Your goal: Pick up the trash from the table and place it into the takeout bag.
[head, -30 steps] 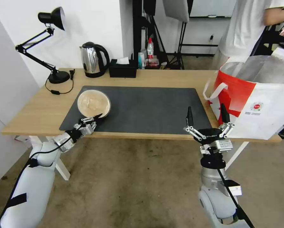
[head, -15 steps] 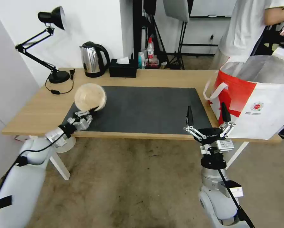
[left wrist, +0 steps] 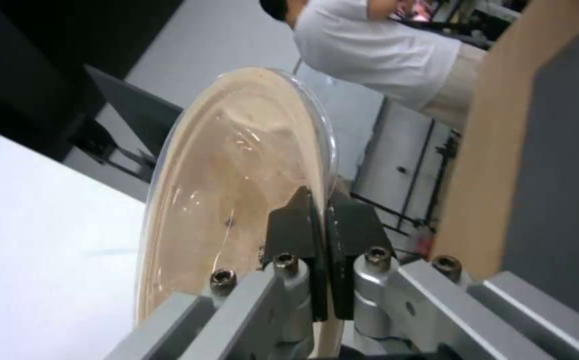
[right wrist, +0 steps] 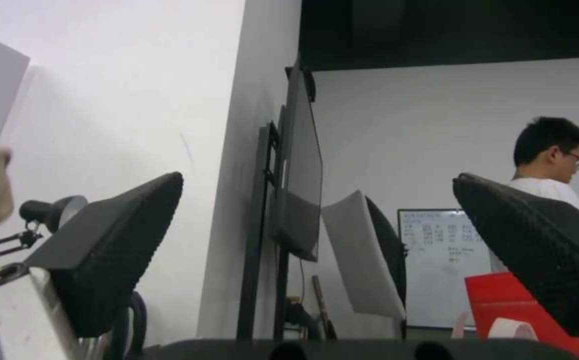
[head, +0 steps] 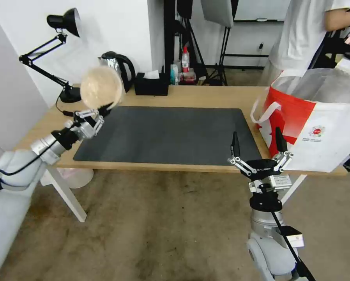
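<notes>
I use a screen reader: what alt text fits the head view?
The left gripper holds the shallow beige bowl tilted above the table; the right gripper hangs open beside the takeout bag.

steel kettle (head: 118, 62): partly hidden behind beige bowl (head: 101, 88) | takeout bag (head: 323, 121): cut off at right edge

Shallow beige bowl (head: 101, 87) now off the dark grey mat (head: 171, 134), raised above the mat's far left corner, tipped on edge, left gripper (head: 99, 111) risen with it, clamped on its rim, arm stretched farther over the table (head: 206, 95).
</notes>
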`<state>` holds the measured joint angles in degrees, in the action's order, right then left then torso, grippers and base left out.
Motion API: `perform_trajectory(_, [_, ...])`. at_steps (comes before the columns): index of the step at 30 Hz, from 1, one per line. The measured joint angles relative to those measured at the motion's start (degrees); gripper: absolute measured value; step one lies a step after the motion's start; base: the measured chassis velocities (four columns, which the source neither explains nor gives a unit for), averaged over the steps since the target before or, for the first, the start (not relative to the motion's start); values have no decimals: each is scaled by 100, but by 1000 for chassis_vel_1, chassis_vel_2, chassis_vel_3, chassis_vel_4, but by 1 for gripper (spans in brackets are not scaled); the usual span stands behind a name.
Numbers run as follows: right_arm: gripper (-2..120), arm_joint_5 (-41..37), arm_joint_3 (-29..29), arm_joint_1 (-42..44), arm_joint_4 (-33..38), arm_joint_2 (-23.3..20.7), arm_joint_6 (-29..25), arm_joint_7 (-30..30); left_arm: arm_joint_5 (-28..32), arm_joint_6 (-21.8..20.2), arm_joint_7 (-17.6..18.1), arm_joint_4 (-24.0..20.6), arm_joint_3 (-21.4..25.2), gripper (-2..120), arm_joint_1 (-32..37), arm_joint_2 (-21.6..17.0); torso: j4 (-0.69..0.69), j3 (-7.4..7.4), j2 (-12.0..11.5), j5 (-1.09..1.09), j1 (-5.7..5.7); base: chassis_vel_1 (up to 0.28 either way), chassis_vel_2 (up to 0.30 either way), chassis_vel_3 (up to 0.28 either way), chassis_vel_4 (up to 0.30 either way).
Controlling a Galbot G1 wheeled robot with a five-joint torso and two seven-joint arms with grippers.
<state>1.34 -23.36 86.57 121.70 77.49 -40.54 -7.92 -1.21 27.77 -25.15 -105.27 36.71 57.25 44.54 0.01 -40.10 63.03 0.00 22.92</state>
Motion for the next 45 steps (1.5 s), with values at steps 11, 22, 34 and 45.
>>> perform_trajectory(11, [100, -52, -275, 309, -185, -43, -256, 213, 790, -321, 402, -148, -476, 0, -929, -872, -1, 0, 0, 1, -1, 0, 0, 0, 0])
perform_trajectory(22, [100, -56, -468, 424, -286, -34, -287, 225, 765, -252, 514, 762, -1493, 0, -2509, -382, -1, 0, 0, 0, 0, 0, 0, 0, 0])
perform_trajectory(34, [100, -53, -697, 369, -238, 18, -115, 228, 385, -116, 487, 1758, -2590, 0, -3906, 777, -1, -1, 0, 2, 0, 0, 0, 0, 0])
perform_trajectory(45, [100, -56, -723, 317, -226, 70, -74, 223, 327, -119, 484, 2042, -3026, 0, -4377, 1141, -1, -1, 0, 2, 0, 0, 0, 0, 0])
